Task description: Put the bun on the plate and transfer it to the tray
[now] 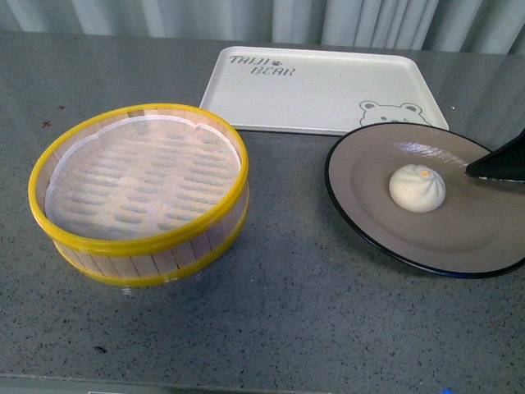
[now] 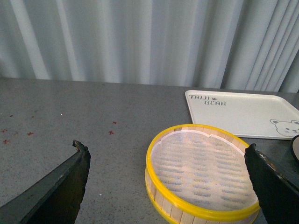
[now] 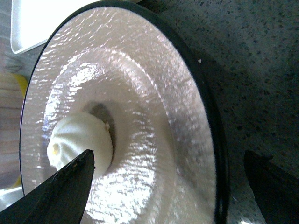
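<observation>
**On the glossy taupe-brown round plate, the small white pleated bun is already seated**

Near the middle of the black-rimmed plate the bun is seen upright, its yellow-orange dot uppermost, so the first half of the task is judged done. The plate is set on the grey speckled worktop, just in front of the rectangular cream-white tray lettered "TAIJI BEAR". Whether rim and tray touch cannot be told. Nothing is carried on the tray, and only a short transfer is needed.

The right claw is held spread, with nothing pinched. One finger is placed over the plate's inside, close beside the bun, and the other outside the rim above the worktop. The rim is thus straddled, which is judged to be the set-up for a pinch on the plate's edge.

The left claw is likewise spread and empty, facing the round bamboo steamer with yellow rims, which is lined with white paper and holds nothing. This claw is held well apart from the plate, presumably so that the right arm's path is left free.

A shallow, glossy rim is likely to slip in a narrow pinch, and the bun may roll if the plate is tipped. A level lift is therefore called for.
</observation>
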`<action>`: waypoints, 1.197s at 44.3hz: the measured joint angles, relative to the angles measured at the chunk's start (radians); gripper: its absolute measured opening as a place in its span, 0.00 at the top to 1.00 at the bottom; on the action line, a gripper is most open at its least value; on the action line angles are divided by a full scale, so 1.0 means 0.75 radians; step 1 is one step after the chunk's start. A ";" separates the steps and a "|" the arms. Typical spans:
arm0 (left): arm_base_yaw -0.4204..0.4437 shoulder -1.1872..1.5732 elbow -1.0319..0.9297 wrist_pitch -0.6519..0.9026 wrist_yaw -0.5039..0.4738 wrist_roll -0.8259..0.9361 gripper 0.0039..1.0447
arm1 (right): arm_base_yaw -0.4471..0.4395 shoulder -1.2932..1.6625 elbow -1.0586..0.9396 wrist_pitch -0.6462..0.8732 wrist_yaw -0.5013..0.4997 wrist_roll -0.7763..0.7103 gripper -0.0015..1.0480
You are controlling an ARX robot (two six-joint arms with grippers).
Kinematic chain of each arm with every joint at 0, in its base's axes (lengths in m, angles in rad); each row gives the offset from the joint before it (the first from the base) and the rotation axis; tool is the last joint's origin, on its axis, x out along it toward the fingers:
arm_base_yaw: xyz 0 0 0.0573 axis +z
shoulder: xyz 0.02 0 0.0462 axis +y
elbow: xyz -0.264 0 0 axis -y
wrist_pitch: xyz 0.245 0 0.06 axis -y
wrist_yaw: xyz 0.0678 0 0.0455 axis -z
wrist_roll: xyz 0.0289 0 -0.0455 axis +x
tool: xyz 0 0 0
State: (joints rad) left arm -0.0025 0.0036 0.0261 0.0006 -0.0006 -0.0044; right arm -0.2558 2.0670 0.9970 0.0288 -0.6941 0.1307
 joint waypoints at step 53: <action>0.000 0.001 -0.001 0.000 0.000 0.000 0.06 | -0.009 -0.086 -0.275 1.172 -0.423 0.865 0.97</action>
State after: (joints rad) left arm -0.0025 0.0040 0.0257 0.0006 -0.0006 -0.0044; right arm -0.2626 2.0022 0.7906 0.9077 -1.0111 0.7792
